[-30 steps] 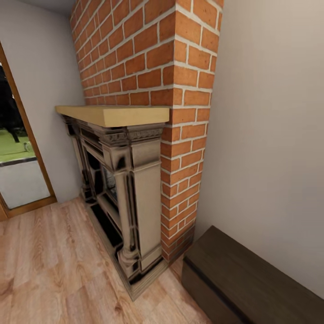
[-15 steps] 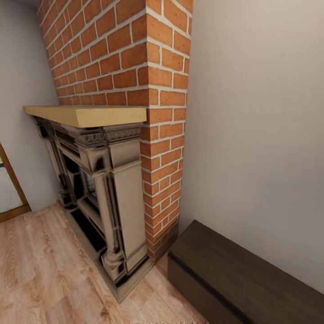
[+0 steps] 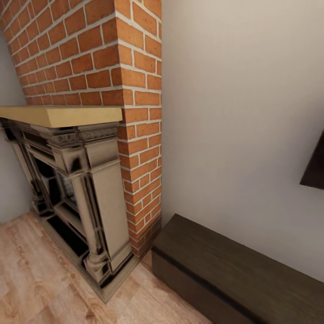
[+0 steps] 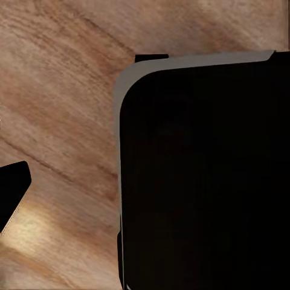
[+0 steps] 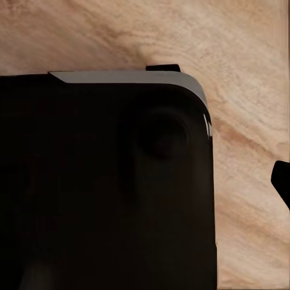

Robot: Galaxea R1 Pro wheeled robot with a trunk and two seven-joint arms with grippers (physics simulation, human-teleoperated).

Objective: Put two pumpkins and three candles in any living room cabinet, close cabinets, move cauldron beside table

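Head view, left to right: ornate fireplace surround [image 3: 76,193] w/ pale wood mantel shelf [image 3: 58,114] fills left half; red brick chimney breast [image 3: 112,58] rises above it to top of frame. Plain light wall [image 3: 234,112] takes the right half. Wood plank floor [image 3: 31,274] open at lower left, narrowing to a strip betw. fireplace base and the cabinet [image 3: 225,274], which sits at lower right against the wall, top bare, front shut as far as visible. Dark object's corner [image 3: 315,166] cuts in at right edge.

Both wrist views look down on wood floor [image 4: 54,121] beside a black rounded body w/ grey edge [image 4: 199,181], [image 5: 103,181]. Grippers' opening: can't tell.
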